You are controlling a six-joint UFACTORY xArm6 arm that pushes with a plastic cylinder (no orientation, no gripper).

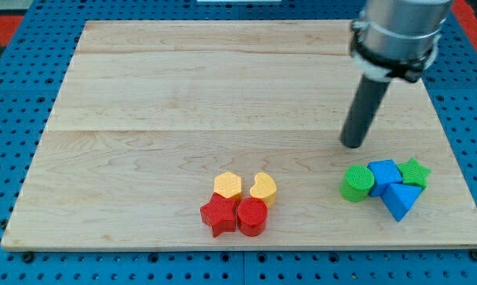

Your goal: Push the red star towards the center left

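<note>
The red star (217,214) lies near the board's bottom edge, a little left of centre. It touches a red cylinder (252,216) on its right and a yellow hexagon (229,185) above it. A yellow heart-like block (263,188) sits above the red cylinder. My tip (352,144) is well to the right and above this cluster, far from the red star, just above the green cylinder (357,183).
At the bottom right a green cylinder, a blue cube-like block (384,174), a blue triangle (400,199) and a green star (414,172) are bunched together. The wooden board (143,95) lies on a blue pegboard.
</note>
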